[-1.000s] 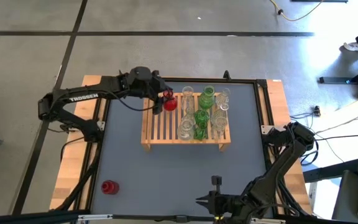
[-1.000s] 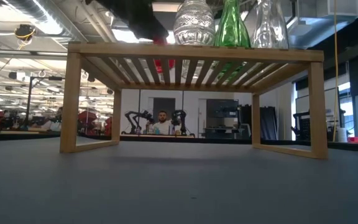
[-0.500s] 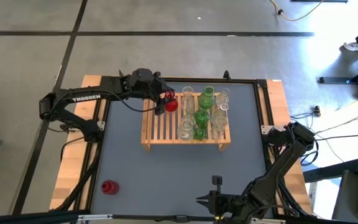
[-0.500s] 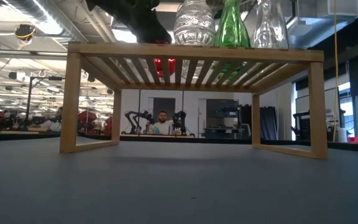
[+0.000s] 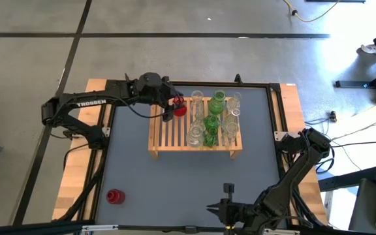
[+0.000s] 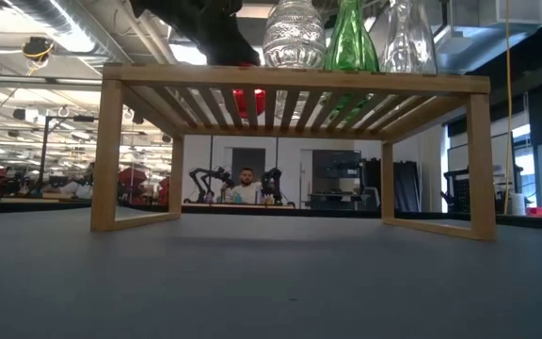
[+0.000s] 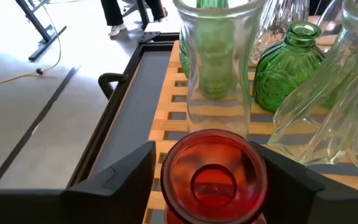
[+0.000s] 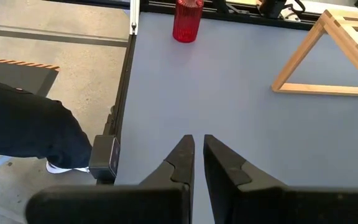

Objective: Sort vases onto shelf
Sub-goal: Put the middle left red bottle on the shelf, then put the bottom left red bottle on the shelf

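Left gripper (image 7: 213,186): we find it over the shelf's far left corner, its fingers (image 7: 117,177) standing either side of a red vase (image 7: 213,177). We see a sliver of gap at each side in the left wrist view; we cannot tell whether the grip is fully released.
Red vase on shelf: upright, mouth up, long axis vertical, resting on the slats (image 5: 168,130) at the far-left end of the group, as the low view shows red glass (image 6: 249,99) through the slats.
Relation for the coming move: the vase lies directly between the fingers, so we judge the clean exit is back along the arm's own line, away from the group, or straight up.
Neighbours: a clear vase (image 7: 216,62) stands just beyond the red one; a green vase (image 7: 291,68) and more clear glass (image 7: 328,112) sit to the side, close.
Open room: the shelf (image 6: 294,77) has bare slats on its left half; the tabletop (image 5: 175,189) is open toward the front.
Remaining vase (image 5: 114,196): red, upright on the tabletop at the front left corner, well apart from the shelf; the left arm is nearer.
Right gripper (image 8: 197,155): parked at the front edge, fingers closed, empty.
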{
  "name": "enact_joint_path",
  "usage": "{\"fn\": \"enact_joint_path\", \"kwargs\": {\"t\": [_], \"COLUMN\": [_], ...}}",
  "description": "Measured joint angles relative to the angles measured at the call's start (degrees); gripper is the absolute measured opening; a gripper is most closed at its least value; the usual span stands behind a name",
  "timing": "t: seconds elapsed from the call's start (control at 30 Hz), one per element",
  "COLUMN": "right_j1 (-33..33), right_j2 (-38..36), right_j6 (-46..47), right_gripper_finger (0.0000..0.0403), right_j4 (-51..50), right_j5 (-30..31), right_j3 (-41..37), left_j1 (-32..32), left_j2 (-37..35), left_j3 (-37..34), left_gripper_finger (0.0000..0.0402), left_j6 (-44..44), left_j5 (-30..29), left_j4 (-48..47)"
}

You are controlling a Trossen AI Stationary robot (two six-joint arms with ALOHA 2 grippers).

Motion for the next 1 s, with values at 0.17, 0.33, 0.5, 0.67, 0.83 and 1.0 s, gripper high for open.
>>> {"fn": "enact_joint_path", "kwargs": {"t": [0.17, 0.33, 0.5, 0.67, 0.83, 1.0], "right_j1": [0.0, 0.0, 0.0, 0.0, 0.0, 0.0], "right_j2": [0.0, 0.0, 0.0, 0.0, 0.0, 0.0], "right_j6": [0.0, 0.0, 0.0, 0.0, 0.0, 2.7], "right_gripper_finger": [0.0026, 0.0026, 0.0026, 0.0026, 0.0026, 0.0026], "right_j4": [0.0, 0.0, 0.0, 0.0, 0.0, -0.3], "right_j5": [0.0, 0.0, 0.0, 0.0, -0.5, -1.5], "right_j3": [0.0, 0.0, 0.0, 0.0, 0.0, 0.0], "left_j1": [0.0, 0.0, 0.0, -0.3, -1.7, -6.1], "left_j2": [0.0, 0.0, -0.1, -0.3, -0.9, -4.2], "left_j3": [0.0, 0.0, 0.1, 2.7, 7.2, 8.0], "left_gripper_finger": [0.0264, 0.0271, 0.0272, 0.0272, 0.0272, 0.0272], "left_j6": [0.3, 0.4, 0.4, 0.0, 0.0, 0.0], "left_j5": [0.0, 0.0, -0.6, -0.6, -0.7, -0.8], "left_j4": [0.0, 0.1, 0.9, -0.4, -3.8, -4.5]}}
